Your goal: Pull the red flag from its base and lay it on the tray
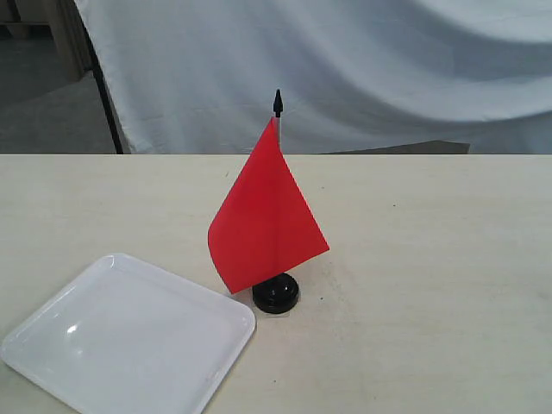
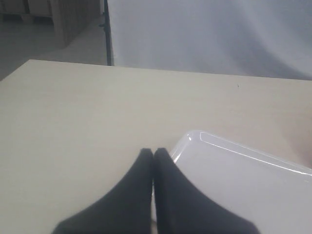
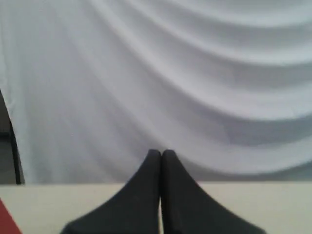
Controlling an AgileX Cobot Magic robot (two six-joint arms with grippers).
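A: Layout?
B: Pale surface [image 1: 431,285]. White tray [image 1: 129,336] at the front left. Red flag [image 1: 267,216] stands upright in the black base [image 1: 276,294], just beside the tray's right corner.
A: Tools?
B: Left tool [image 2: 153,152] is fully closed, tips touching, near a tray corner. Right tool [image 3: 161,153] is likewise closed, gripping nothing.

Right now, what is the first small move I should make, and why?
Probably open the right gripper and ease it toward the red flag. The flag stands upright in the base and nothing grips it. Both grippers are shut, and the left gripper sits by the tray.
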